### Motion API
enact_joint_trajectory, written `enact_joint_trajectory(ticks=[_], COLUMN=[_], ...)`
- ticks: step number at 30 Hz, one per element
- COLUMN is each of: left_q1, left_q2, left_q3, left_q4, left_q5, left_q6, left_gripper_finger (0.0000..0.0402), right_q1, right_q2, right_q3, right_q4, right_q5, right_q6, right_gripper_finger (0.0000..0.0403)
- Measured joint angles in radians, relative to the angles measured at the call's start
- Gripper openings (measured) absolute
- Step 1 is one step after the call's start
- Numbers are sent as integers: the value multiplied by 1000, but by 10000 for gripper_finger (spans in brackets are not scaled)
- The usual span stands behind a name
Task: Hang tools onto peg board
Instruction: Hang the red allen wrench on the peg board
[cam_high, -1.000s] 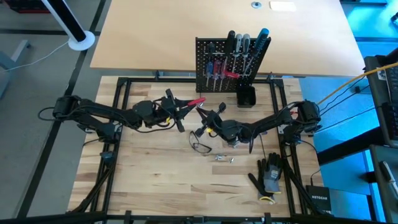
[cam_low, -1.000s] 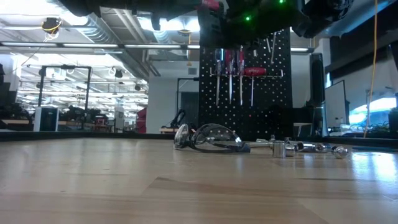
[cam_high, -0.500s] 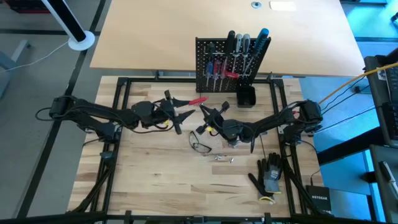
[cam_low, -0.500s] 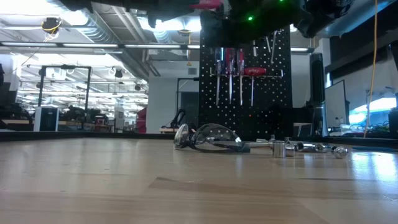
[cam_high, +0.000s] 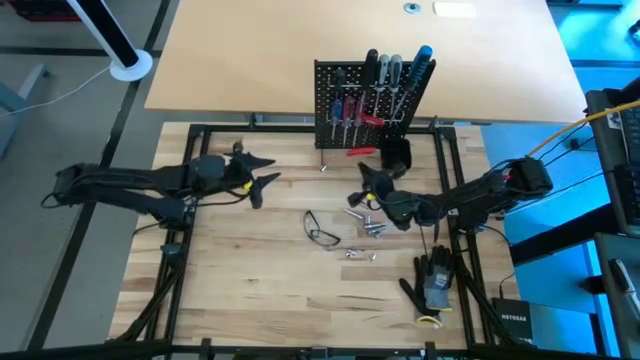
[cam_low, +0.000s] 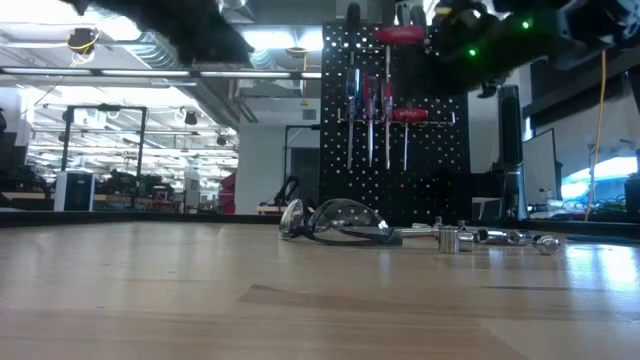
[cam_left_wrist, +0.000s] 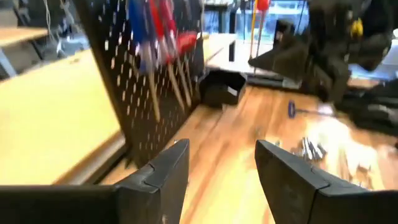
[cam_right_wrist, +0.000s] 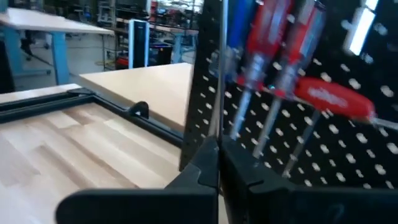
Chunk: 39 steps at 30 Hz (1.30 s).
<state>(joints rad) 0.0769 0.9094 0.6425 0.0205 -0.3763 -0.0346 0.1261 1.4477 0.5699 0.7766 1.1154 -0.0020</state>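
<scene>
The peg board (cam_high: 362, 103) stands upright at the table's (cam_high: 250, 290) far edge, red and blue screwdrivers (cam_high: 350, 108) hanging on it; the left gripper (cam_high: 262, 172), fingers apart and empty, hovers well left; the right gripper (cam_high: 362, 176), pinched together, clamps a thin metal shaft (cam_right_wrist: 222, 68) just before the board.

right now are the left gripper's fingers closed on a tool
No, in the left wrist view the left gripper stands open with only bare table between its fingers, short of the peg board.
</scene>
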Motion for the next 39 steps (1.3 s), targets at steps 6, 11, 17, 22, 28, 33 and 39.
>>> enact_joint_trajectory(ticks=[6,11,17,22,28,33,39], left_q1=[0,5,32,35,35,35,35], left_q2=[-43,-35,-35,-35,-35,-35,-35], left_q3=[-142,-262,-309,-309,-309,-309,-309], left_q4=[5,115,231,231,223,221,221], left_q5=[0,-2,-5,-5,-5,-5,-5], left_q6=[-93,-113,-114,-114,-115,-115,-111], left_gripper_finger=[173,172,172,172,172,172,172], right_q1=[-43,-110,-198,-257,-330,-389,-430], right_q2=[0,1,7,7,7,7,8], right_q3=[-35,-53,-79,-92,-92,-92,-92], right_q4=[-22,-95,-122,-123,-122,-121,-120], right_q5=[3,-40,-121,-167,-249,-309,-364], right_q6=[103,226,315,332,332,331,331], right_gripper_finger=[2,1,1,5,3,5,4])
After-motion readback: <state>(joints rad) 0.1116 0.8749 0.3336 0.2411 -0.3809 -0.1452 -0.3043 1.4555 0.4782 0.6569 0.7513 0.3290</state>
